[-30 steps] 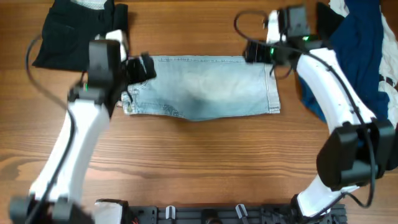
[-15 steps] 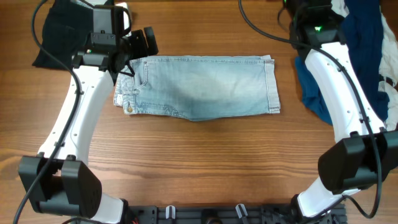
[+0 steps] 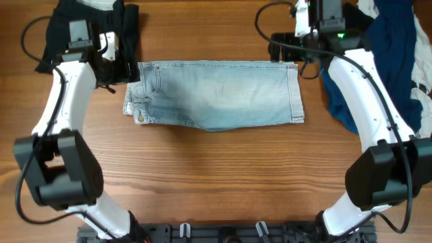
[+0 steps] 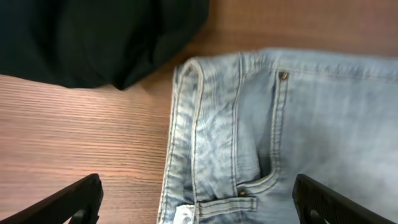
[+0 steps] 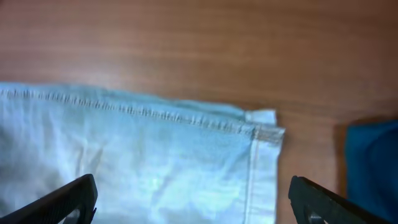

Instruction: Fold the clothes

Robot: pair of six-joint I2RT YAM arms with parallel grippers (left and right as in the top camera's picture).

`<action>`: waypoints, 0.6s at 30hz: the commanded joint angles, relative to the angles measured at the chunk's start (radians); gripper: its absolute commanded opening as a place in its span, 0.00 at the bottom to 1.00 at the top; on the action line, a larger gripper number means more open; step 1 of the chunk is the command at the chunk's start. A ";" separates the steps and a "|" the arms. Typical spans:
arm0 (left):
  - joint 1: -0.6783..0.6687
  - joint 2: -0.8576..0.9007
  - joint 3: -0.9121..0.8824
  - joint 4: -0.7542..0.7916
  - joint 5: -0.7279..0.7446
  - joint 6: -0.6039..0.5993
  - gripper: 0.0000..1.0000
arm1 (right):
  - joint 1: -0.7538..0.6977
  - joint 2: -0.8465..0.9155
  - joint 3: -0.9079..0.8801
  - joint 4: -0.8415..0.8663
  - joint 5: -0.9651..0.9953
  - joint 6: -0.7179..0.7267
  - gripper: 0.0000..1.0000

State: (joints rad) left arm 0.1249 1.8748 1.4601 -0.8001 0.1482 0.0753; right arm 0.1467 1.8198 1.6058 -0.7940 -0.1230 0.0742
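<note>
The pale blue denim shorts lie flat and folded across the middle of the table, waistband to the left and hems to the right. My left gripper is open and empty just over the waistband's far left corner; the left wrist view shows its fingers spread wide over the waistband and pocket. My right gripper is open and empty over the far right hem corner; the right wrist view shows its fingers above the hem.
A black garment lies at the far left, also in the left wrist view, with a white piece behind it. A navy-blue shirt is heaped at the far right, its edge in the right wrist view.
The left arm has swung left and down, its gripper now at the shorts' far left corner. The right gripper has come back to the far right hem corner. The shorts have barely shifted.
</note>
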 commanded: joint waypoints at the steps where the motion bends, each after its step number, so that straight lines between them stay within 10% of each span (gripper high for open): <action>1: -0.001 0.047 0.017 -0.021 0.065 0.142 0.98 | 0.000 -0.002 -0.066 0.027 -0.082 0.005 1.00; 18: -0.003 0.271 0.016 0.029 0.159 0.209 0.89 | -0.002 0.004 -0.168 0.113 -0.073 0.068 1.00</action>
State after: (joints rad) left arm 0.1246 2.0983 1.4658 -0.7738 0.2161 0.2638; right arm 0.1467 1.8202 1.4456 -0.6853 -0.1833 0.1307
